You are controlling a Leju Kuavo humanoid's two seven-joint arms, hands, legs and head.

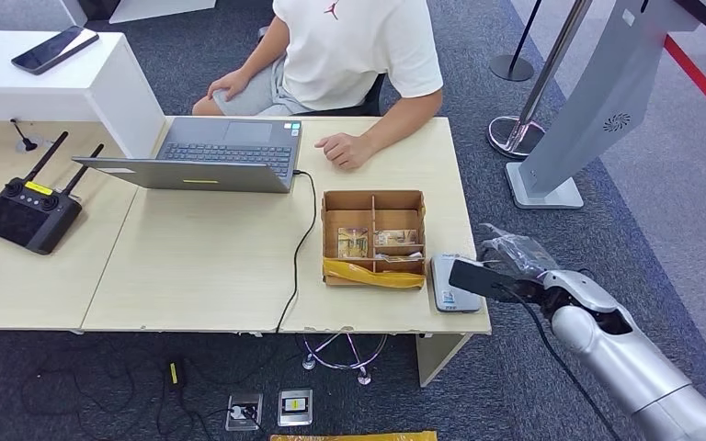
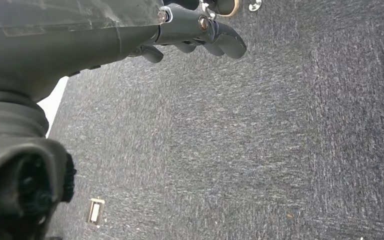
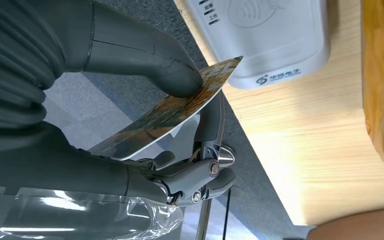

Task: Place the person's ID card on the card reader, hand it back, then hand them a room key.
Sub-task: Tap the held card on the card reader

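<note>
I see my right hand (image 3: pixel 180 130) reaching in level from beyond the bench (image 1: pixel 202 266) corner, thumb pressed on top and fingers (image 3: pixel 212 125) beneath, clamped on the ID card (image 3: pixel 170 112). The card's tip sits just at the card reader's (image 1: pixel 453 283) near edge, beside the cardboard tray (image 1: pixel 372 237). My left hand (image 2: pixel 200 30) hangs over carpet, fingers curled around nothing.
</note>
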